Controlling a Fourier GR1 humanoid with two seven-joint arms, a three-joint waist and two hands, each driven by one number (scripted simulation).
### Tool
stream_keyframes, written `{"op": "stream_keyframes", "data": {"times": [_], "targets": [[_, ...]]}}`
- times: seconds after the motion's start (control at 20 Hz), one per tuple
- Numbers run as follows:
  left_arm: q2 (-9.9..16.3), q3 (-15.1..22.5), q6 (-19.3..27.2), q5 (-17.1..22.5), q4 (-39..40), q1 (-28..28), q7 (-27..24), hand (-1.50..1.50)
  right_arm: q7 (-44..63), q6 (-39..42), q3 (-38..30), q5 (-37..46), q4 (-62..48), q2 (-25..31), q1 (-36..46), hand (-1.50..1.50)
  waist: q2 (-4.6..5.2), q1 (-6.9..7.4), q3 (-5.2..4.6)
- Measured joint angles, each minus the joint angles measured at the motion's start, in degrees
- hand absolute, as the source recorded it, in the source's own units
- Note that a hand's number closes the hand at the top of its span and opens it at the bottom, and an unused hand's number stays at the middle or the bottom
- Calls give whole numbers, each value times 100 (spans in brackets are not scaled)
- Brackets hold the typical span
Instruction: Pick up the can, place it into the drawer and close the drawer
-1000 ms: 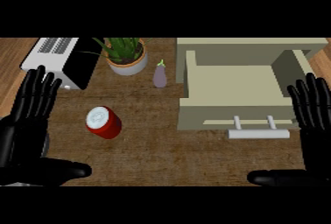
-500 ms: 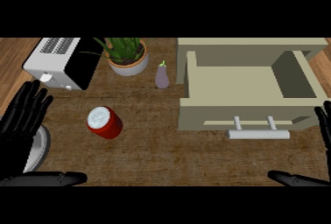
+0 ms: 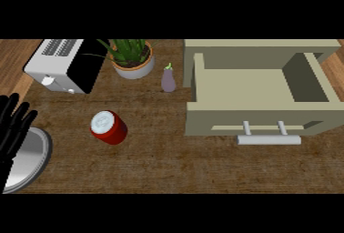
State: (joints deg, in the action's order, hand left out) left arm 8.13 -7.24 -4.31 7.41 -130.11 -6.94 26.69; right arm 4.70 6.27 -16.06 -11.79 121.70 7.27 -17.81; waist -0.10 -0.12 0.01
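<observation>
- We see the can [image 3: 108, 128] at near left, the open drawer [image 3: 259, 88] to its right.
- Far left sits the toaster [image 3: 66, 65], then potted plant [image 3: 132, 58], then eggplant [image 3: 168, 80] just beside the drawer.

Left hand [image 3: 13, 129] at nine o'clock, all black, slim ridged fingers, matte finish, no markings showing, forearm unseen

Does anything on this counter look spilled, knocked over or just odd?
Nothing spilled or toppled. The red can stands upright, and so do the eggplant and potted plant. The drawer is pulled open, showing nothing inside.
</observation>
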Motion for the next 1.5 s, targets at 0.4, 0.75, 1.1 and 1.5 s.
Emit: {"op": "stream_keyframes", "data": {"times": [0.4,0.75,1.1,1.5], "targets": [[-217,-348,196,665,59,94,432,-150,-84,404,-385,-334,13,25,-238,-150,2,-6,-1],[-327,-401,416,979,377,459,710,-150,-126,855,-784,-671,113,1,-532,-150,3,-20,-1],[-505,-251,542,802,1181,797,404,-150,-8,1129,-1177,-939,48,54,-473,-150,7,-24,-2],[-642,-48,612,383,2294,1076,-333,-150,-68,1518,-1505,-1047,7,-106,-593,-150,9,-30,-1]]}}
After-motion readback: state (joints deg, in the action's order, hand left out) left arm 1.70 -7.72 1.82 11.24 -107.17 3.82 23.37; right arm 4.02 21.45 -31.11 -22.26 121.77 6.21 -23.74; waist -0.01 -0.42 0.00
